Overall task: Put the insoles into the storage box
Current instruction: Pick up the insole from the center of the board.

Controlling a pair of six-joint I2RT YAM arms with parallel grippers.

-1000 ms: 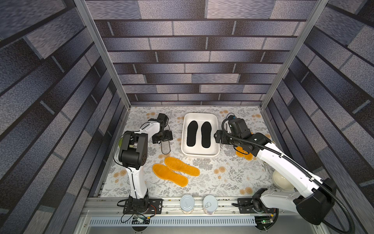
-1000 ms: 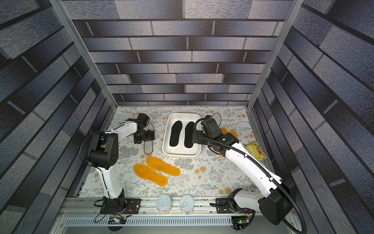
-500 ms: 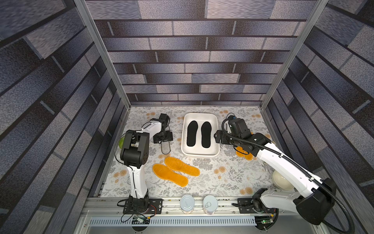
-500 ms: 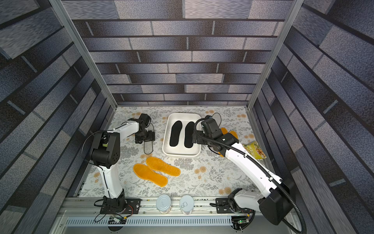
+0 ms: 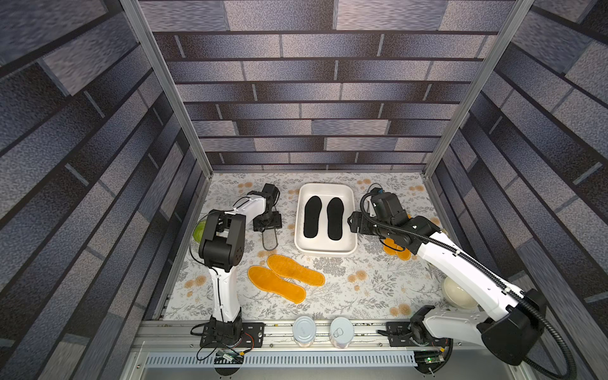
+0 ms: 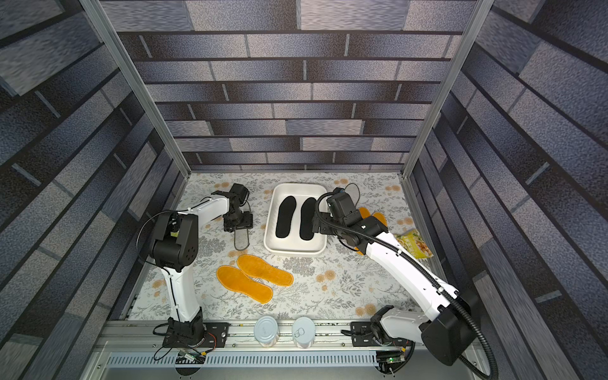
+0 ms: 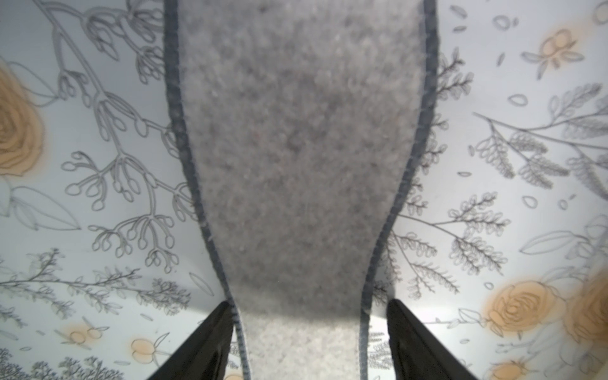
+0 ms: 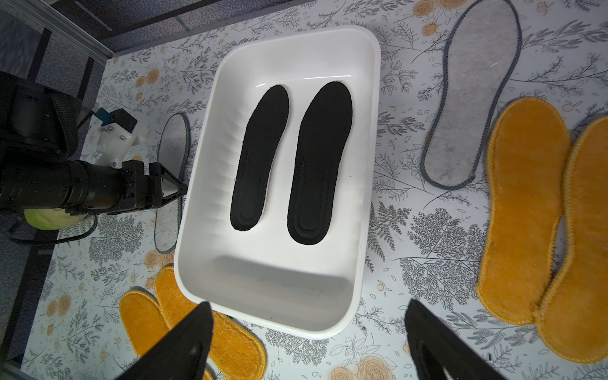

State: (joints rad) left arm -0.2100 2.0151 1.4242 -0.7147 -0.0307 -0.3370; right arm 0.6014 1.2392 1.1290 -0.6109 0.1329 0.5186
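Left gripper [image 7: 309,302] jaws apart, straddling light grey felt insole with dark edging [image 7: 296,148], flat left of shallow white storage box [image 5: 325,252]. Blurry, maybe one-sided contact: squeeze could shove or buckle felt. Right gripper [image 8: 308,302] spread, empty.

Both top views: even overhead light on the tabletop [image 5: 362,296], frame edges bowed. Left wrist view soft-focused; right wrist view sharp, glare streaking the storage box [image 8: 296,56].

Two black insoles [image 5: 312,217] in white storage box [image 5: 325,252], two orange insoles [image 5: 294,270] beside it
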